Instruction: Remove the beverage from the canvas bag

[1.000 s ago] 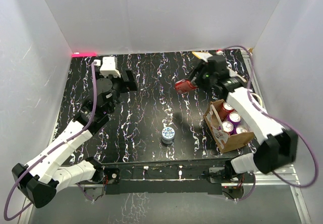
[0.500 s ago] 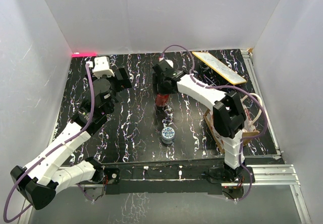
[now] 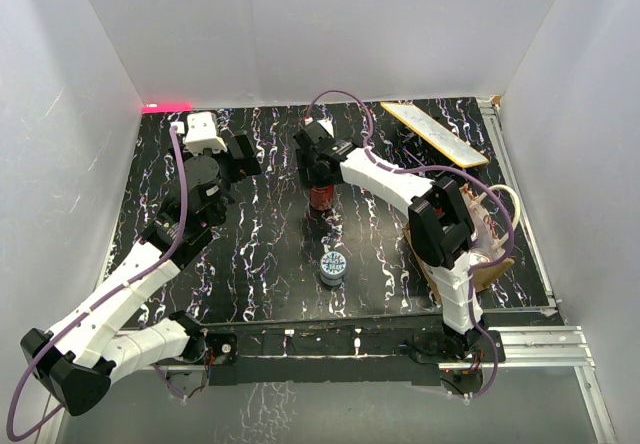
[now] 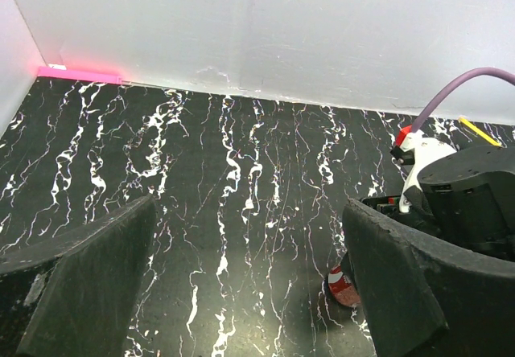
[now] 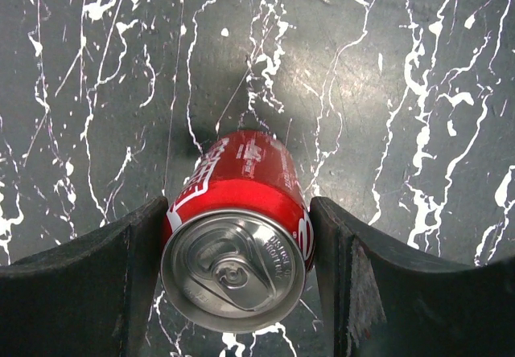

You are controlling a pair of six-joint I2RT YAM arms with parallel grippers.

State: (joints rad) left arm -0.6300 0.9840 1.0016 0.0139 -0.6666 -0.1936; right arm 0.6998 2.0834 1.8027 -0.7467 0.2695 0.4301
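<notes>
Red can [image 5: 237, 244] clamped in right fingers [image 5: 378, 293] outside the canvas bag [image 3: 487, 272]; left fingers [image 4: 84, 285] spread.

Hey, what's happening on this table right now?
The right gripper is clamped on a red soda can, holding it upright at the middle of the black table, away from the canvas bag at the right. The left gripper hangs open, holding nothing. Another can stands nearer the front edge.
</notes>
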